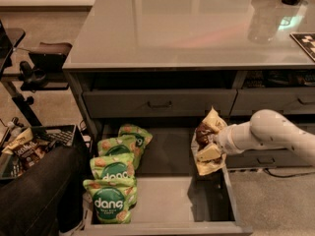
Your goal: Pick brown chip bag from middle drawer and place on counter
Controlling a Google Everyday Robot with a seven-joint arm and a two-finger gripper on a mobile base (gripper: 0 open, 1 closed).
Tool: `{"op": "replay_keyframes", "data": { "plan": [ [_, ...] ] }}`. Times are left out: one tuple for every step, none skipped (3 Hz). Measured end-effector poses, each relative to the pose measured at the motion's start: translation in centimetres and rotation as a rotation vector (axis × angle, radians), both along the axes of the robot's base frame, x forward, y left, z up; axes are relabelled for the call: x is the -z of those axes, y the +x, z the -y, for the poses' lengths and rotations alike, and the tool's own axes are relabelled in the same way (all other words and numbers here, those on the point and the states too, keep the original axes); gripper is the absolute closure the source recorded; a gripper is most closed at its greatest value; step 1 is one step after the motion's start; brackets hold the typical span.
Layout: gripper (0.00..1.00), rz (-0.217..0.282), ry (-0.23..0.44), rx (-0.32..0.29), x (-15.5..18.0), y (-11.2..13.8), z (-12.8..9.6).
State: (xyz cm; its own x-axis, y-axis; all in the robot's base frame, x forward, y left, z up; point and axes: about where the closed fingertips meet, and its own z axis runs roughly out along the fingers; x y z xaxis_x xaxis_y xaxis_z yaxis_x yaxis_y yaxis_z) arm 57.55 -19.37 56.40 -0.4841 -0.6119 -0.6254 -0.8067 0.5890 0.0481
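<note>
The brown chip bag (204, 132) tight in the tool (212, 150); both above the middle drawer's (162, 206) right side

Glossy counter (187, 28); claw (217, 142) on crinkly bag (205, 131)

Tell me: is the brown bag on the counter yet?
No, the pincer holds the bag over the drawer's right side, below the counter.

End effector (216, 144) holds brown chip bag (204, 132) over drawer (162, 203).
</note>
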Motion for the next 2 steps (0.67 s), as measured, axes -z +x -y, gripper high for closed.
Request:
{"op": "replay_keyframes", "data": {
  "plan": [
    [1.00, -0.002, 0.020, -0.081, -3.37, 0.43, -0.78],
    [1.00, -0.002, 0.020, -0.081, -3.37, 0.43, -0.78]
  ]
}}
